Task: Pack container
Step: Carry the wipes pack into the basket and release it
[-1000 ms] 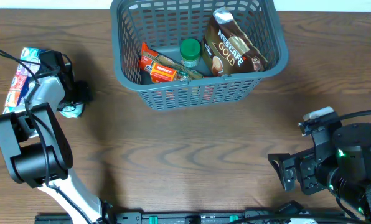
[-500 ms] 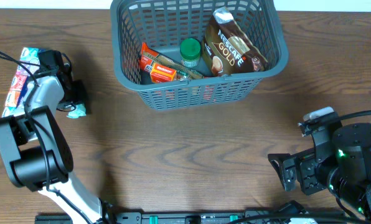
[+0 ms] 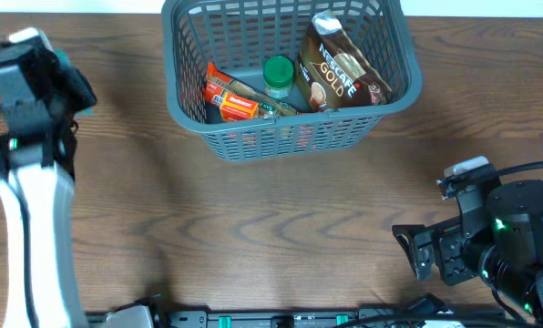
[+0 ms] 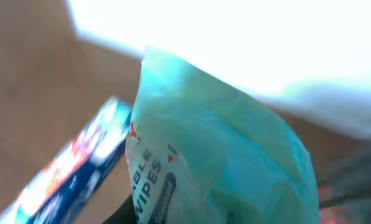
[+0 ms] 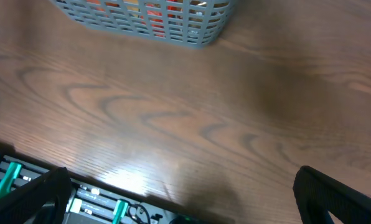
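Note:
The container, a dark grey lattice basket, stands at the back middle of the table. In it are a Nescafe Gold pouch, a green-lidded jar and an orange snack pack. My left gripper is raised high at the far left, shut on a teal pack of wipes that fills the left wrist view. One dark finger shows at the pack's lower edge. My right gripper hovers open and empty above the table's front right, its fingertips wide apart.
A blue and red box lies on the table below the wipes pack; the overhead view hides it under the left arm. Bare wood lies between the basket and the front rail with green clips.
My left gripper closed on the wipes pack beside the box and lifted it up off the table at the far left. The right arm has not moved.

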